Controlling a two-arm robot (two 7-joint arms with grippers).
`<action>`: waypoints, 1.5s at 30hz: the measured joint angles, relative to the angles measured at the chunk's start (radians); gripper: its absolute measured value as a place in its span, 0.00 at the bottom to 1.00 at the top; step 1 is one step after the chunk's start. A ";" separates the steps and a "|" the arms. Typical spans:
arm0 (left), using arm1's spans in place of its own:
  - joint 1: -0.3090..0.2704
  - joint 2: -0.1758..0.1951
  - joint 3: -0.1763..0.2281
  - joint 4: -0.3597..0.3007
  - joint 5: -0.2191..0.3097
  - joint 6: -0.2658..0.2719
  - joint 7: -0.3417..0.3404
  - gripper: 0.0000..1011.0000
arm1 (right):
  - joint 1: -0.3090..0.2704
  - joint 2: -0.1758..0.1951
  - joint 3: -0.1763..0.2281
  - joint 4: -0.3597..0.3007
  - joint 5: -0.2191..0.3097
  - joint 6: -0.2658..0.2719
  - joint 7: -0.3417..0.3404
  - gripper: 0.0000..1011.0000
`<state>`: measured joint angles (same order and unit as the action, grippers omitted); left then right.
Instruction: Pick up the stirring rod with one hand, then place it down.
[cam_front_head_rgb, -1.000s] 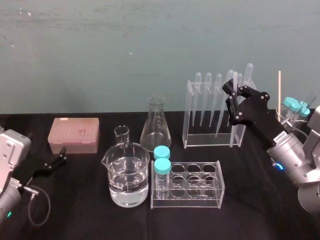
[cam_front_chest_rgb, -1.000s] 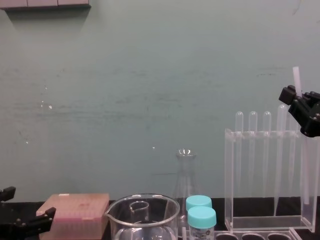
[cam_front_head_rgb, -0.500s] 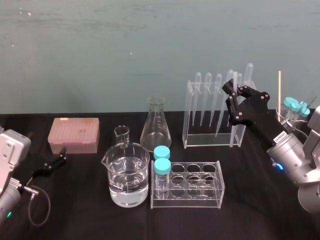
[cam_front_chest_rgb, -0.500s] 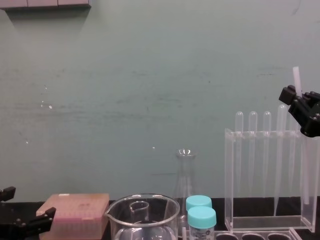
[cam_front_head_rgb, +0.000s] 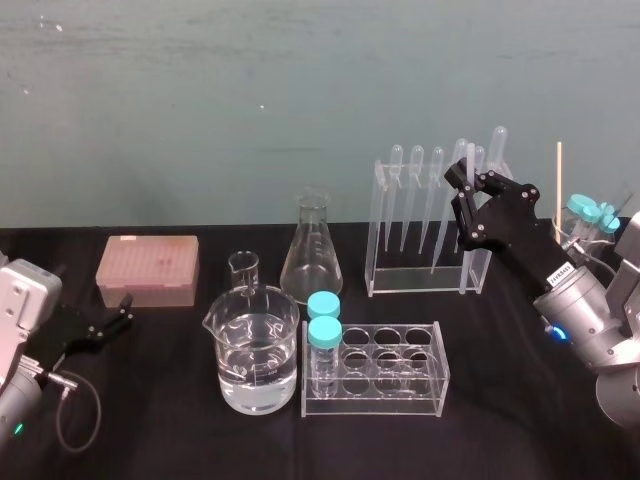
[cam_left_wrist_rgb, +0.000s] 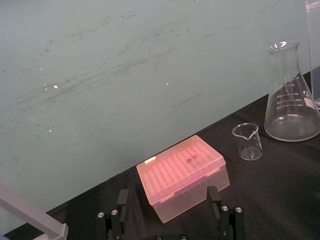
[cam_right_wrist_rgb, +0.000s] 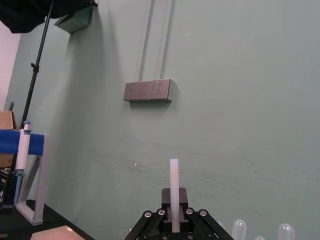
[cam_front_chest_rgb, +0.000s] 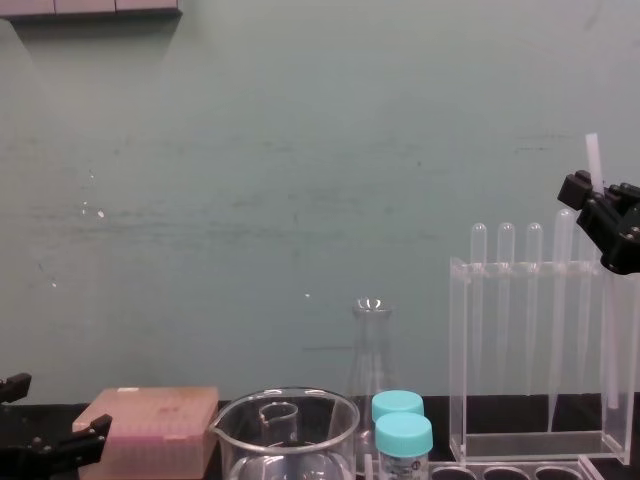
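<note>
Right claw (cam_front_head_rgb: 465, 190) was clenched on the long, thin, whitish translucent stirring rod (cam_front_chest_rgb: 593, 158), gripping it near its upper end. A short stub stood above the fingers in the right wrist view. The rod hung upright at about 1 o'clock on the black desk (cam_front_head_rgb: 500, 440), at the right end of the tall clear acrylic rack (cam_front_head_rgb: 425, 285). Its lower tip looked clear of the rack's base. I could not tell whether it was inside the frame or just beside it.

Handling, my guess: light, stiff, smooth-walled, probably brittle. With the hold this high, the long lower part could pivot in a slack grip. A firm pinch and no sideways knocks seemed wise.

Around it:
- Clear bulb-topped pipettes (cam_front_head_rgb: 416, 195) stood in the rack at the rod's 9 o'clock, close enough to catch.
- Teal-capped tubes (cam_front_head_rgb: 590, 212) and a thin tan stick (cam_front_head_rgb: 558, 185) stood at its 3 o'clock.
- A low clear tube rack (cam_front_head_rgb: 385, 392) holding two teal-capped vials (cam_front_head_rgb: 323, 330) sat at its 7 o'clock.
- A water-filled glass beaker (cam_front_head_rgb: 257, 360), a small empty beaker (cam_front_head_rgb: 243, 268) and a conical glass flask (cam_front_head_rgb: 312, 255) lay further toward 9 o'clock.
- A pink lidded tip box (cam_front_head_rgb: 148, 270) sat at the desk's 10 o'clock.

Left claw (cam_front_head_rgb: 112, 320) was parked at 8 o'clock with its fingers spread, grasping nothing.
</note>
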<state>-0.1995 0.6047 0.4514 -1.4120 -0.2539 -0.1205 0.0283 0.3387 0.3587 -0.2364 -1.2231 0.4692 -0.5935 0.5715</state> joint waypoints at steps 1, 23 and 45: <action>0.000 0.000 0.000 0.000 0.000 0.000 0.000 0.99 | 0.000 0.000 0.000 0.000 0.000 0.000 0.000 0.07; 0.000 0.000 0.000 0.000 0.000 0.000 0.000 0.99 | 0.007 -0.009 0.004 0.006 0.052 0.015 0.116 0.07; 0.000 0.000 0.000 0.000 0.000 0.000 0.000 0.99 | 0.013 0.015 -0.056 0.004 0.098 0.081 0.248 0.07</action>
<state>-0.1995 0.6046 0.4514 -1.4120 -0.2539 -0.1205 0.0283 0.3516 0.3742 -0.2926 -1.2194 0.5674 -0.5123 0.8191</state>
